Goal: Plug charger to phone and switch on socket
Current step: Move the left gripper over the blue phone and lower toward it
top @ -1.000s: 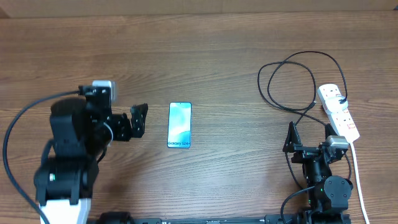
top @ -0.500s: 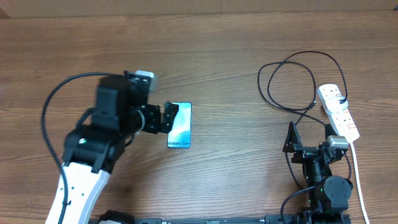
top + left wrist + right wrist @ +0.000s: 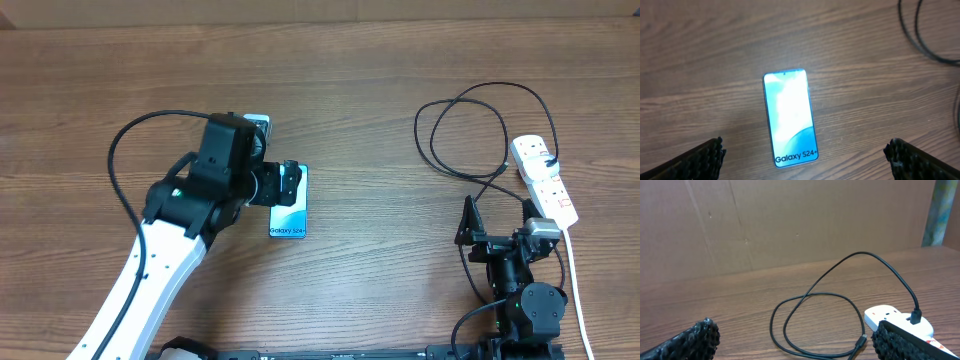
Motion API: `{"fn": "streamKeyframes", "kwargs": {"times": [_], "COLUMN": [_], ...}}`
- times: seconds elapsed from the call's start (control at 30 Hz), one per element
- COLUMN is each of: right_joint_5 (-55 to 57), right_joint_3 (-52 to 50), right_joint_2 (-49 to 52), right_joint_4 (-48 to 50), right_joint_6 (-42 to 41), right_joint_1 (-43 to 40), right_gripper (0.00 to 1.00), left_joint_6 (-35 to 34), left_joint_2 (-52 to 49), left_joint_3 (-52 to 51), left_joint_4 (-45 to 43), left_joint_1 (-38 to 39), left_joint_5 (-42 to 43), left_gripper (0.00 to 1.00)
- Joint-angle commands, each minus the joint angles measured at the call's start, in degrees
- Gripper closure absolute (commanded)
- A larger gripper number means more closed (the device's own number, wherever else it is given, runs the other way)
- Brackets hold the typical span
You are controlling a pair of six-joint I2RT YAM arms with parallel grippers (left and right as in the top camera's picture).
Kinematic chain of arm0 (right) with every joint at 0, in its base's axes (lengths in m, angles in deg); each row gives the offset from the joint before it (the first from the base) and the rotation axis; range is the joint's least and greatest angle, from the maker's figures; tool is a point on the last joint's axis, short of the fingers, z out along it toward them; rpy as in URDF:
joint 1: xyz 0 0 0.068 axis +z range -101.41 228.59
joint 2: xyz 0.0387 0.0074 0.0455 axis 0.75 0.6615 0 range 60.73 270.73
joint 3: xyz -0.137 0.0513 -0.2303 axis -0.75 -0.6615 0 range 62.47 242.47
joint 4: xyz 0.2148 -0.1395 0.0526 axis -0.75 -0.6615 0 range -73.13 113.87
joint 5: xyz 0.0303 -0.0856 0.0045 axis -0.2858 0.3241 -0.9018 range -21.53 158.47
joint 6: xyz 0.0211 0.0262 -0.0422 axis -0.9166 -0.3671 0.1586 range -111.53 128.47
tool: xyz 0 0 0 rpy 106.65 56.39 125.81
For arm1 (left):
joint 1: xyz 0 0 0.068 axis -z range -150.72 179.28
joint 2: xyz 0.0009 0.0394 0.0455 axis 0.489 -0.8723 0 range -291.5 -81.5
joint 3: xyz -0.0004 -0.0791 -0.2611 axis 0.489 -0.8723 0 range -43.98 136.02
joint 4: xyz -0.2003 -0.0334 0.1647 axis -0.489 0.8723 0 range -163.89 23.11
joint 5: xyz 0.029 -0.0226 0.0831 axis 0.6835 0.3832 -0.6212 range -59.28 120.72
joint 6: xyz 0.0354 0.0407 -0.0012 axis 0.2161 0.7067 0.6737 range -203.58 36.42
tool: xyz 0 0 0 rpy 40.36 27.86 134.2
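The phone (image 3: 289, 214) lies flat on the wood table, its "Galaxy S24+" screen up. It fills the middle of the left wrist view (image 3: 790, 117). My left gripper (image 3: 289, 181) is open and empty, hovering over the phone's far end, with its fingers (image 3: 805, 160) wide apart on either side. The charger (image 3: 470, 130) lies in loose black loops at the right, one end plugged into the socket (image 3: 545, 180). Its free plug tip (image 3: 861, 341) rests on the table. My right gripper (image 3: 497, 222) is open and empty, just in front of the cable and the socket (image 3: 895, 317).
The socket's thick white cord (image 3: 580, 290) runs down the right edge toward the front. A brown cardboard wall (image 3: 790, 225) stands behind the table. Part of the black cable shows in the left wrist view (image 3: 920, 35) at top right.
My left arm has swung right, from well left of the phone to over its far end. The right arm, cable and socket have not moved.
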State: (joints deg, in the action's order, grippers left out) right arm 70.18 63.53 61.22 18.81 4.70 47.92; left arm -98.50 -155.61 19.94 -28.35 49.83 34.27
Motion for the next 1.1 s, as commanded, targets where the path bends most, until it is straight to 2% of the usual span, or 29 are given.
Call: {"fn": "streamKeyframes", "kwargs": {"times": [0.0, 0.5, 0.9, 1.07], "right_joint_5": [-0.35, -0.35, -0.33, -0.33], "right_joint_3": [-0.61, -0.61, -0.61, -0.61], "right_joint_2": [-0.33, -0.33, -0.33, -0.33], "right_joint_4": [0.35, 0.35, 0.35, 0.35], "right_joint_6": [0.85, 0.85, 0.85, 0.85], "right_joint_1": [-0.04, -0.04, -0.04, -0.04], "right_gripper": [0.0, 0.0, 0.0, 0.0], "left_joint_6": [-0.98, -0.96, -1.07, -4.46], "left_joint_2": [-2.71, -16.61, -18.8, -18.8], "left_joint_3": [1.46, 1.46, 1.51, 1.51], "left_joint_4": [0.26, 0.46, -0.79, -1.18], "left_joint_1": [0.26, 0.48, 4.72, 8.04], "left_joint_5": [-1.01, 0.26, -7.82, -12.72], "left_gripper": [0.0, 0.0, 0.0, 0.0]}}
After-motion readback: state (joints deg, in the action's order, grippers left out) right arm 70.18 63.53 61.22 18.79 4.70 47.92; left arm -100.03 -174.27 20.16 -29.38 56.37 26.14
